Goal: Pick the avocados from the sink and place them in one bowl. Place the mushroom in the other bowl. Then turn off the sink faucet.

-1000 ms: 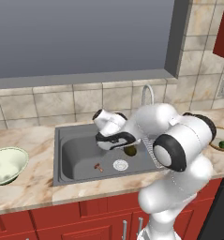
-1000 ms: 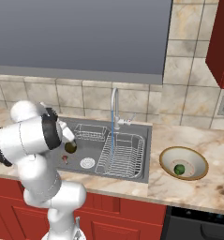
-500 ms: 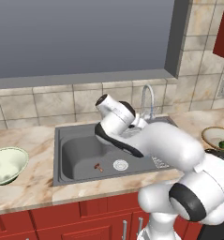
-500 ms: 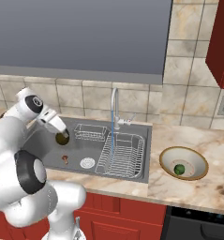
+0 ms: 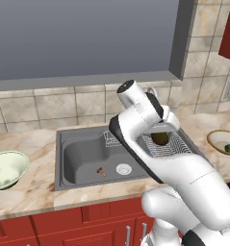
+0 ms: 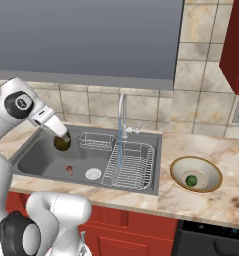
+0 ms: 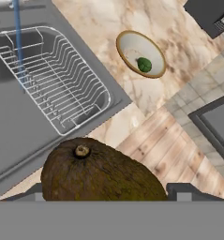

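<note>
My gripper (image 7: 108, 194) is shut on the dark olive-brown avocado (image 7: 99, 173), held up above the sink (image 5: 78, 153). The same avocado (image 5: 159, 138) hangs under the hand (image 6: 61, 140) in both base views. The green avocado (image 7: 144, 64) lies in the shallow tan bowl (image 7: 127, 37) on the counter right of the sink; it is also visible as the green avocado (image 6: 191, 180) in the tan bowl (image 6: 211, 172). The mushroom (image 5: 101, 171) lies on the basin floor near the drain (image 5: 123, 168). The pale green-cream bowl (image 5: 8, 168) stands at far left. Water runs from the faucet (image 6: 122, 107).
A wire rack (image 6: 131, 162) fills the right half of the sink, with a small wire basket (image 6: 96, 141) at the back. A dark stove (image 7: 216, 122) adjoins the counter beyond the tan bowl. Tiled wall and window rise behind.
The arm has straightened and lifted the dark avocado from low in the basin to well above it. The mushroom and bowls have not moved.
</note>
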You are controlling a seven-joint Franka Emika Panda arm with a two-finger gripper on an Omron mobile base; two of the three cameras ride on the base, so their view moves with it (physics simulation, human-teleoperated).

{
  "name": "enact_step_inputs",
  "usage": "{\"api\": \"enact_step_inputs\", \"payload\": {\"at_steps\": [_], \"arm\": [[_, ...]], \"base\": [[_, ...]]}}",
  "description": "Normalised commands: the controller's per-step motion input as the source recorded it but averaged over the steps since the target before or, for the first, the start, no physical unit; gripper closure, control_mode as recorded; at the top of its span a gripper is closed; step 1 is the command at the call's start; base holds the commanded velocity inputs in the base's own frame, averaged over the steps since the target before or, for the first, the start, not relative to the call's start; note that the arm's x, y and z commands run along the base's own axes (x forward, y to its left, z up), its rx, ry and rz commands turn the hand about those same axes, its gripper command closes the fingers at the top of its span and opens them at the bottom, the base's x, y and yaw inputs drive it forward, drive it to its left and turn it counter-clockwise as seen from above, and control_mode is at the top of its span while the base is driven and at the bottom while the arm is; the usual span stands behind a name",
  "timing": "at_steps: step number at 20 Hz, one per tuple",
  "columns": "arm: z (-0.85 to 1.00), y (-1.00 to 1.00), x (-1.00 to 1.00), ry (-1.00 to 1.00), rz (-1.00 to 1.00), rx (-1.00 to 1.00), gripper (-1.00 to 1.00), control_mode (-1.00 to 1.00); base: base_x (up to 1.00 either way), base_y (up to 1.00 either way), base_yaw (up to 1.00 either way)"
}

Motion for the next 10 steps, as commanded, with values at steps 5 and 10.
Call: {"api": "enact_step_inputs", "payload": {"at_steps": [5,10], "arm": [[0.37,-0.73,-0.64,-0.13,0.00,0.06,1.00,-1.00],[0.28,-0.85,-0.47,-0.21,0.00,0.10,1.00,-1.00]], "base": [[0.00,0.00,0.00],[0.00,0.00,0.00]]}}
